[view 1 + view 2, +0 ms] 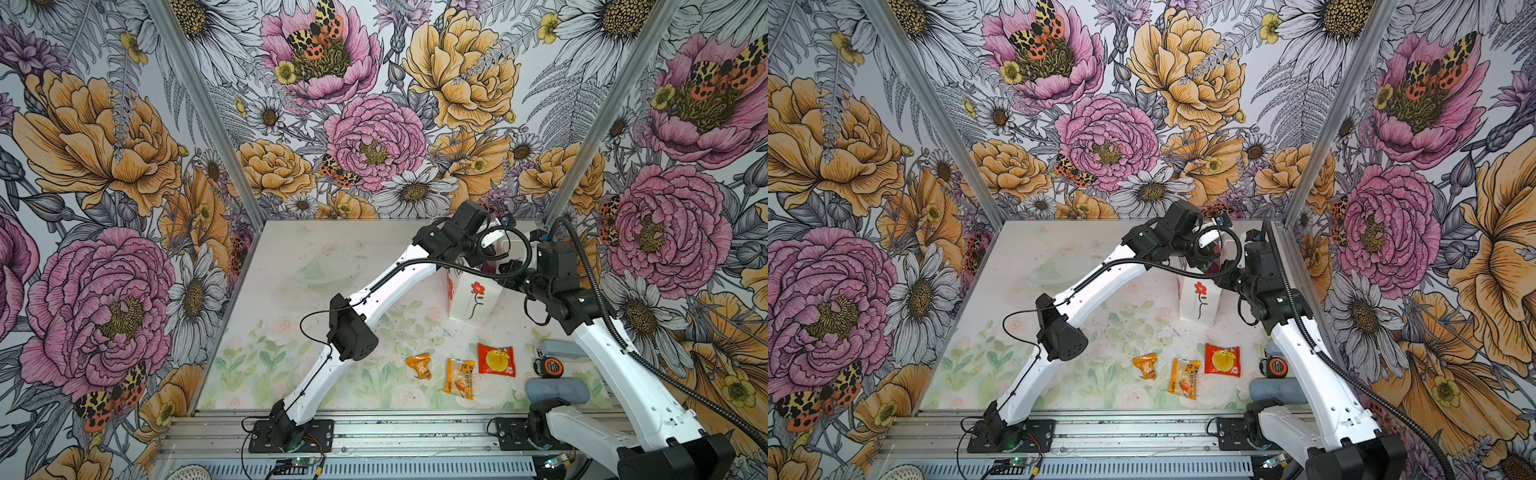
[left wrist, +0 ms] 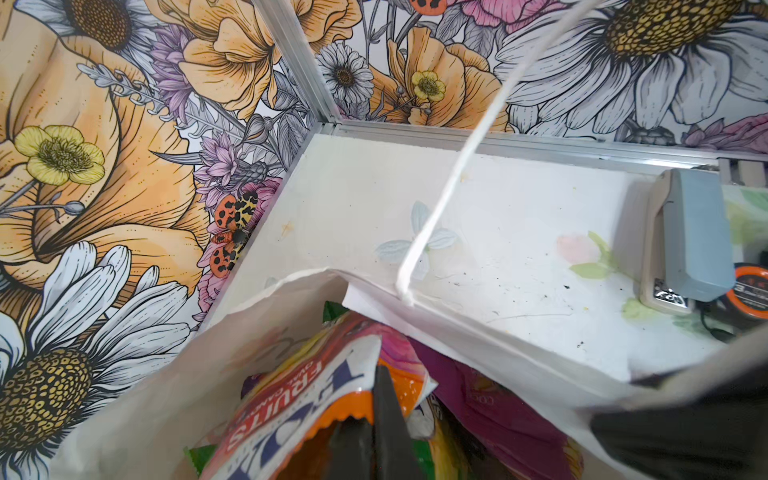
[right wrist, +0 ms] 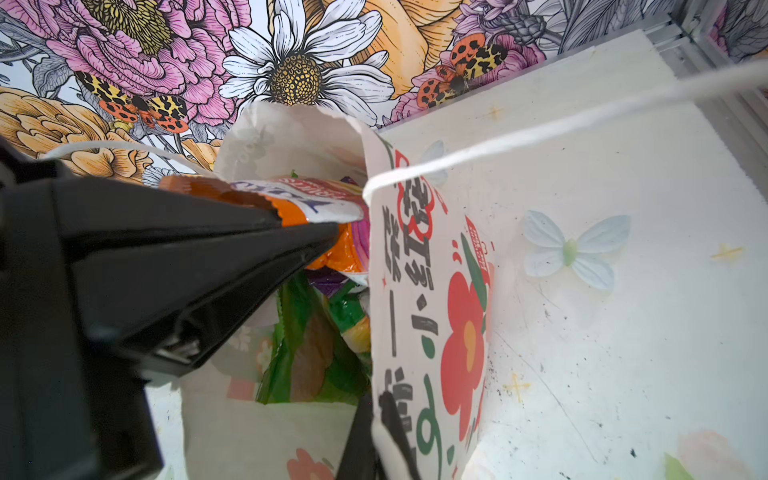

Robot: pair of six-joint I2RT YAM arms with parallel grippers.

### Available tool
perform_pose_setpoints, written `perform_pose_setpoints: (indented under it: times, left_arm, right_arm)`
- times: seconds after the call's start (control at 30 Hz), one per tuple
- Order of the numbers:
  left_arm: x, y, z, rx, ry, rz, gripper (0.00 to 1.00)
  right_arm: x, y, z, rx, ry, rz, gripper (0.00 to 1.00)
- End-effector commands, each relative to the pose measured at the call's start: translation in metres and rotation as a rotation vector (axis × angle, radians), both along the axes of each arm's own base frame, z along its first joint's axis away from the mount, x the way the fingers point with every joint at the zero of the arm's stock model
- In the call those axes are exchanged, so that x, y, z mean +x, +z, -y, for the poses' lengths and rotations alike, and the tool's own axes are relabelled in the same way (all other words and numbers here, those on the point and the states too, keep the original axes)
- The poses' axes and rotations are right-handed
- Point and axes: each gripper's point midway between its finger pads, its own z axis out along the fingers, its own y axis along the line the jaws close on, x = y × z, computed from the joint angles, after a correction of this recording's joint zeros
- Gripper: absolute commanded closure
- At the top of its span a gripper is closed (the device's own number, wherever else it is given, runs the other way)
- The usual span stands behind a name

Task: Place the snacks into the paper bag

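Observation:
The white paper bag (image 1: 471, 299) (image 1: 1200, 301) with a red flower stands at the back right of the table. My left gripper (image 2: 374, 399) is at its mouth, shut on the top edge of an orange and white "Fruits" snack packet (image 2: 291, 407) (image 3: 266, 195). Green (image 3: 307, 353) and purple (image 2: 498, 407) packets lie inside the bag. My right gripper (image 3: 378, 419) is shut on the rim of the bag's printed side wall (image 3: 432, 291). Three snacks lie in front: a small orange sachet (image 1: 419, 365), a long orange sachet (image 1: 459, 378) and a red sachet (image 1: 496, 359).
An orange-black tape measure (image 1: 549, 366) and two grey-blue cases (image 1: 557, 390) (image 1: 561, 348) lie at the front right, beside the right arm. The bag's white cord handle (image 2: 449, 183) hangs loose above its mouth. Flowered walls close in behind and to the right.

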Motion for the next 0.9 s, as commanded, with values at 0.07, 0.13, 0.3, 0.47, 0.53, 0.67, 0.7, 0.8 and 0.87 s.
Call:
perform_pose_setpoints:
  times: [0.07,0.13,0.3,0.47,0.53,0.67,0.7,0.8,0.87]
  left_arm:
    - [0.006,0.022,-0.007,-0.060,0.069,0.001,0.71]
    - [0.004,0.034,-0.010,-0.091,0.097,-0.008,0.57]
    - [-0.004,0.064,-0.023,-0.176,0.176,-0.054,0.42]
    - [-0.013,0.086,-0.045,-0.254,0.325,-0.116,0.36]
    - [-0.017,0.093,-0.059,-0.301,0.419,-0.156,0.32]
    - [-0.013,0.090,-0.099,-0.393,0.675,-0.272,0.28]
    - [-0.011,0.085,-0.110,-0.398,0.730,-0.298,0.27]
    - [-0.002,0.064,-0.128,-0.369,0.807,-0.375,0.23]
    - [0.003,0.051,-0.131,-0.349,0.823,-0.424,0.23]
  right_arm:
    - [-0.001,0.022,-0.001,0.010,0.008,0.059,1.00]
    - [-0.001,0.022,-0.001,0.009,0.010,0.060,1.00]
    - [-0.001,0.022,-0.001,0.008,0.010,0.061,1.00]
    - [0.000,0.024,-0.001,0.004,0.008,0.064,1.00]
    - [0.001,0.024,-0.001,0.006,0.010,0.064,1.00]
    - [0.003,0.026,-0.003,0.012,0.017,0.065,1.00]
    - [0.003,0.027,-0.004,0.012,0.018,0.065,1.00]
    - [0.005,0.030,-0.008,0.014,0.035,0.069,1.00]
    - [0.005,0.031,-0.015,0.012,0.058,0.070,1.00]
